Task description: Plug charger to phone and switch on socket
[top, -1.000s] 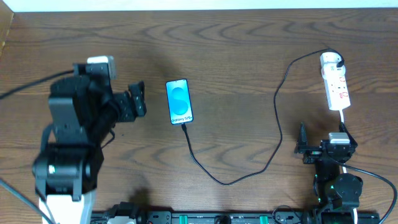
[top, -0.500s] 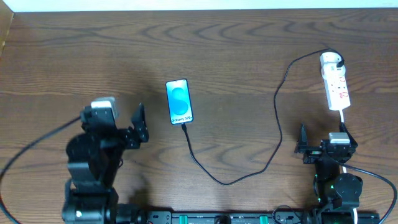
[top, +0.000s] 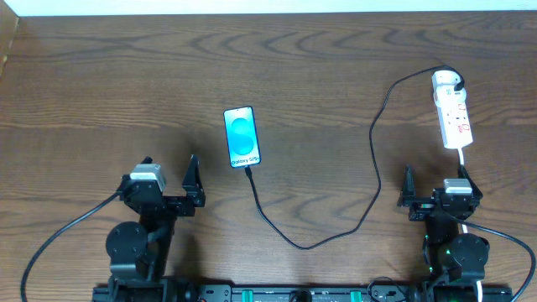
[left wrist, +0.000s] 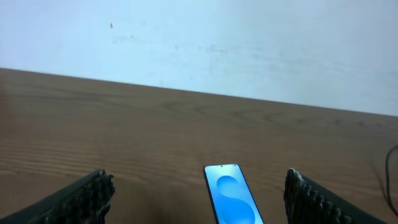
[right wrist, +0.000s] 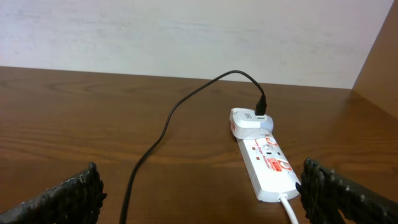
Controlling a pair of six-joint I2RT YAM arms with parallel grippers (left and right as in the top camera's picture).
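The phone (top: 242,137) lies face up mid-table with a blue screen; it also shows in the left wrist view (left wrist: 231,194). The black charger cable (top: 373,159) runs from the phone's near end in a loop to a white plug head (top: 445,81) seated in the far end of the white socket strip (top: 454,117). The right wrist view shows the cable (right wrist: 163,133), the plug head (right wrist: 249,122) and the strip (right wrist: 268,163). My left gripper (top: 169,169) is open and empty, near and left of the phone. My right gripper (top: 435,180) is open and empty, just near the strip.
The strip's white cord (top: 463,161) runs toward my right arm. A pale wall (left wrist: 199,43) stands beyond the table's far edge. A wooden side panel (right wrist: 380,62) rises at the right.
My left arm has pulled back from beside the phone toward the near edge and now points its open gripper at the far side. The right arm, phone and cable have not moved.
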